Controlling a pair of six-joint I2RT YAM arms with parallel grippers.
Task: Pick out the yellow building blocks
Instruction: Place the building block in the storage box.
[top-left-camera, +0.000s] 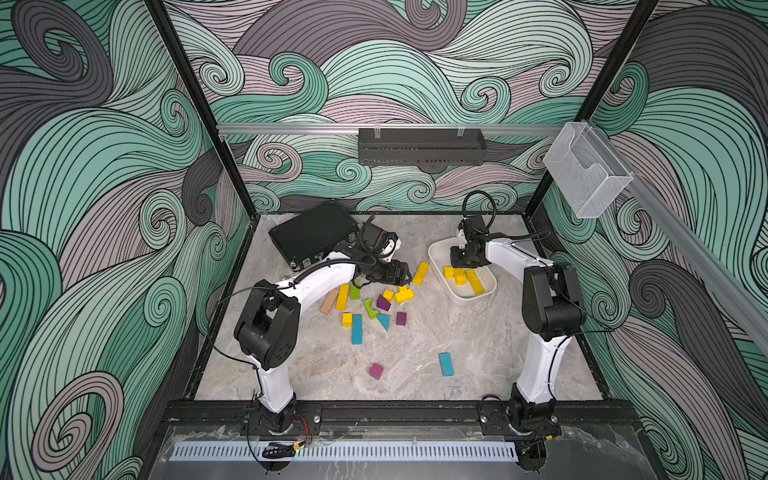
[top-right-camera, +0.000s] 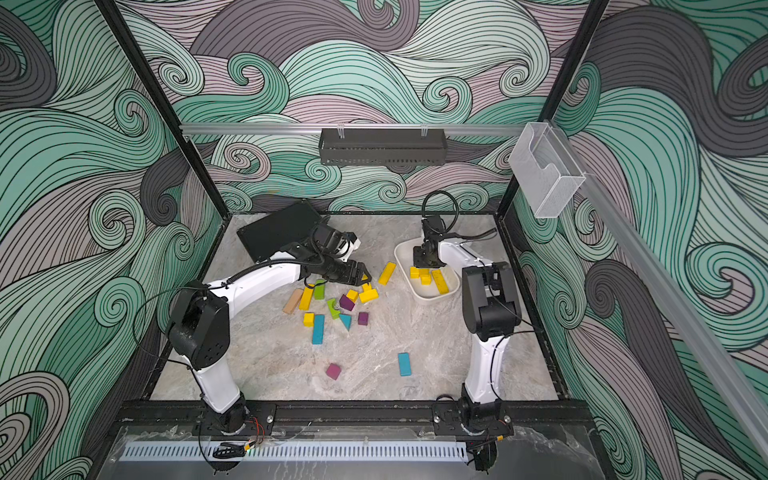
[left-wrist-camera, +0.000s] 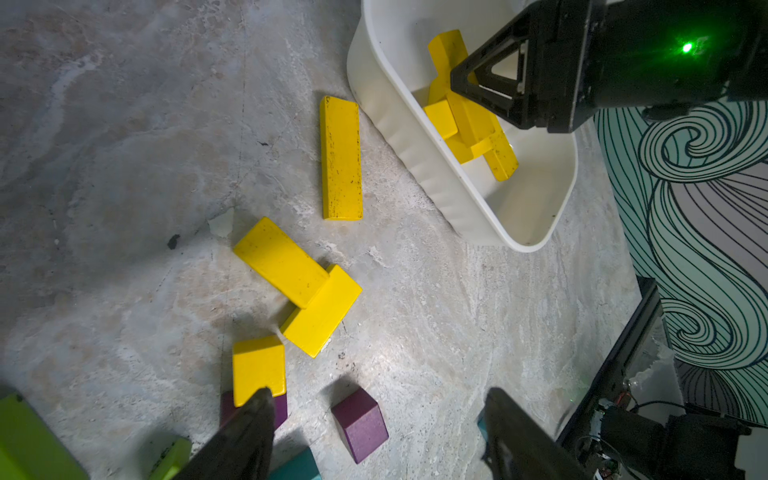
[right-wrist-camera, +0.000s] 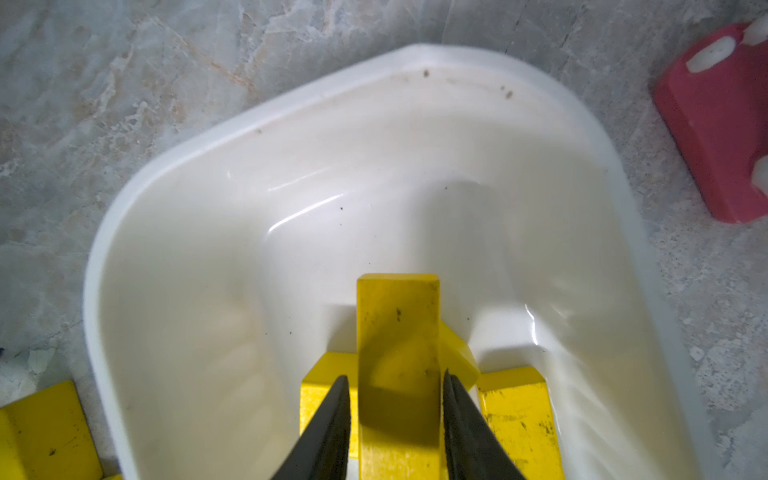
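Observation:
Loose yellow building blocks lie mid-table: a long bar (top-left-camera: 420, 273) (left-wrist-camera: 340, 158), two touching bars (left-wrist-camera: 280, 262) (left-wrist-camera: 322, 311), a small block (left-wrist-camera: 257, 365) resting on a purple one, another bar (top-left-camera: 343, 296) and a cube (top-left-camera: 347, 319). More yellow blocks (top-left-camera: 459, 277) lie in the white tub (top-left-camera: 469, 296). My left gripper (top-left-camera: 405, 276) (left-wrist-camera: 378, 392) hovers open over the pile, and one of its fingers (left-wrist-camera: 257, 415) overlaps the small block's edge. My right gripper (top-left-camera: 459, 266) (right-wrist-camera: 395, 376) is down inside the tub (right-wrist-camera: 208, 166), partly open around a yellow bar (right-wrist-camera: 397, 316) lying over the others.
A black case (top-left-camera: 313, 237) sits at the back left. Mixed in with the pile are purple cubes (top-left-camera: 401, 318) (top-left-camera: 376, 370), teal bars (top-left-camera: 357, 328) (top-left-camera: 446, 364), lime-green blocks (top-left-camera: 370, 308) and a tan bar (top-left-camera: 329, 301). A pink object (right-wrist-camera: 715, 124) lies beyond the tub.

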